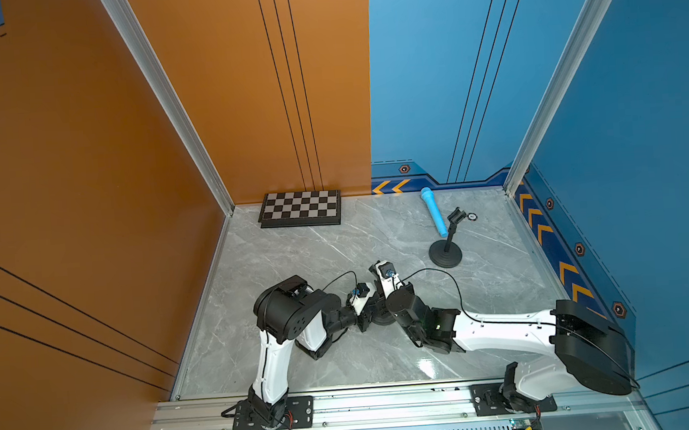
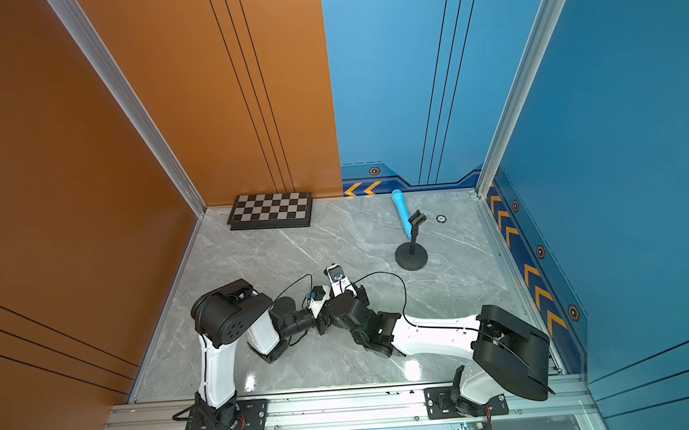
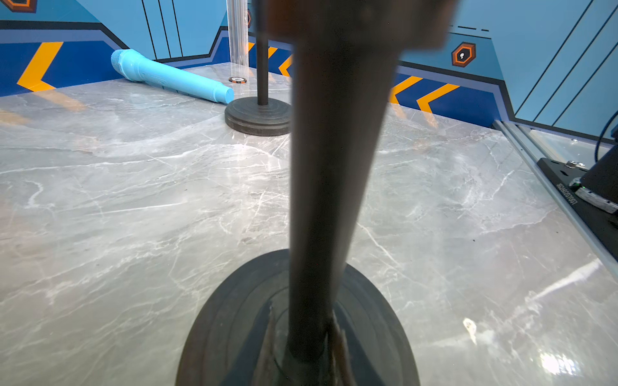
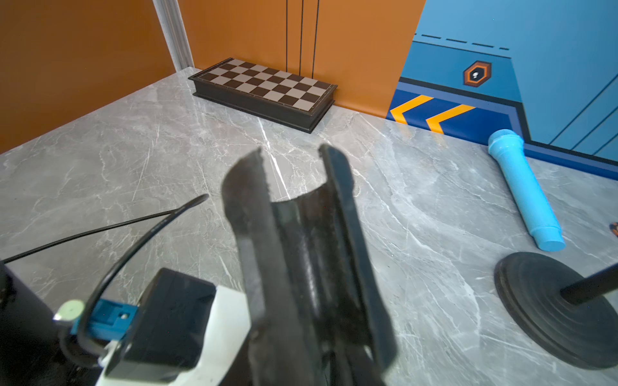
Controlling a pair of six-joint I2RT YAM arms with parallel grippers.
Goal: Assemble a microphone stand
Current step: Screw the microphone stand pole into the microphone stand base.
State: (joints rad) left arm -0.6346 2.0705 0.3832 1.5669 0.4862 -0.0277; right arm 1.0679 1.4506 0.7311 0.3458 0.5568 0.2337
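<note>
Your right gripper (image 4: 292,150) is pinched on the clip (image 4: 301,234). Its two fingers (image 4: 240,217) flank the clip's curved channel with only the clip between them.

Your left gripper (image 3: 301,310) sits low on the pole (image 3: 327,183), with a finger on each side just above the base (image 3: 227,317). The gap is narrow, but you cannot tell whether the fingers press the pole or only bracket it.

The pole stands upright on its base on the table (image 1: 296,261), near the front middle, where both arms meet in both top views.

Well apart, toward the far right corner, a second stand (image 1: 445,254) stands with its own clip on top. The blue mic (image 1: 434,212) lies just beside its base, and a small disc (image 1: 471,216) lies near it. The chessboard (image 1: 301,208) lies against the back wall.
</note>
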